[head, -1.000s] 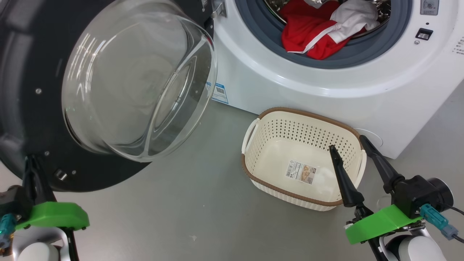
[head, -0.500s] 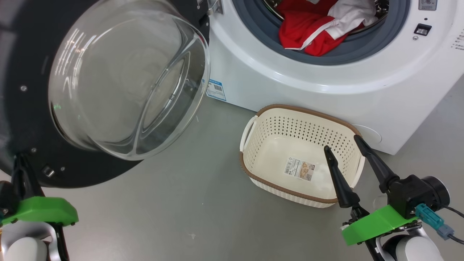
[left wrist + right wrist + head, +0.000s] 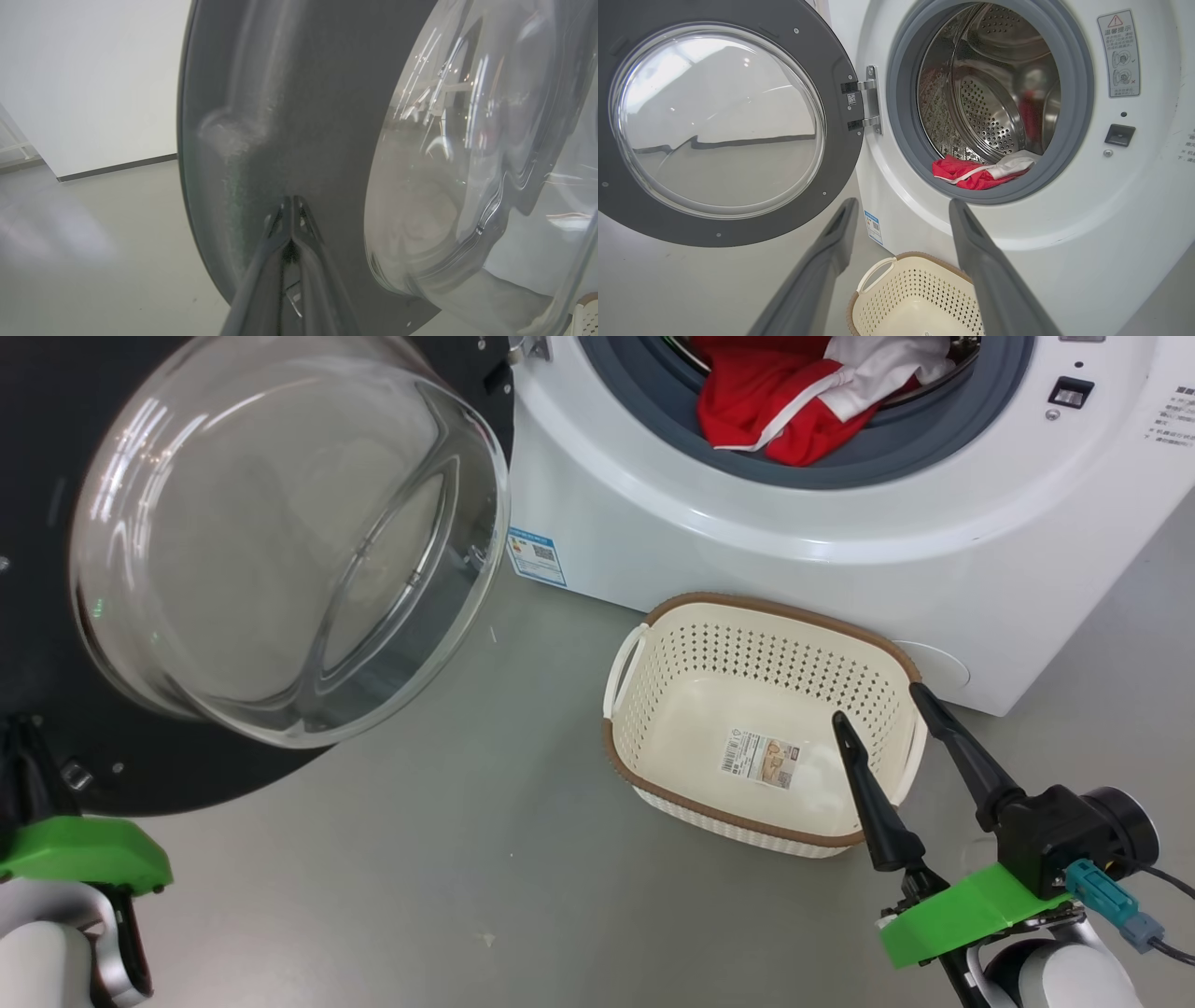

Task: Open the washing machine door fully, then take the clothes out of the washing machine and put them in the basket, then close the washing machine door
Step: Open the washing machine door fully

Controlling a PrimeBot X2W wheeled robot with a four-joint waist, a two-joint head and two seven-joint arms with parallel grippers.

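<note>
My left hand (image 3: 290, 210), fingers together, sets its tips against the black rim of the door (image 3: 303, 93) to push it wider. My right hand (image 3: 876, 704) hangs apart over the basket (image 3: 747, 609), ready for the clothes (image 3: 747, 401) in the drum (image 3: 994, 93) beyond.

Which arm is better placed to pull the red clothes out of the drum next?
Right. The right gripper is open by the basket, with its fingers aimed toward the clothes in the open drum. The left gripper is shut, its tips at the washing machine door and its black rim.
</note>
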